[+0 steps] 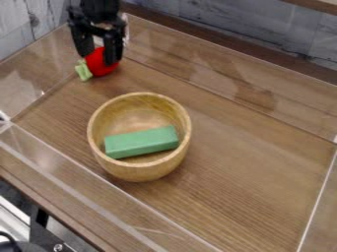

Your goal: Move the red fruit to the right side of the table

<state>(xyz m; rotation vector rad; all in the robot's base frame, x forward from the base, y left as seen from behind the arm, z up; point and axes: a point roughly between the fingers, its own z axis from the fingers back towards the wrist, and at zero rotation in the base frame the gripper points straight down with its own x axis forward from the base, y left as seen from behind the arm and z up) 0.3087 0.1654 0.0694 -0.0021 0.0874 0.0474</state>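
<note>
The red fruit lies at the far left of the wood-grain table, its green leafy end pointing left. My gripper points straight down over the fruit, jaws open, one finger on each side of it. The fingers hide the fruit's upper part. I cannot tell whether the fingertips touch the fruit.
A round wooden bowl sits in the middle of the table with a green rectangular block lying inside. Low clear plastic walls border the tabletop. Bare wood stretches to the right of the bowl.
</note>
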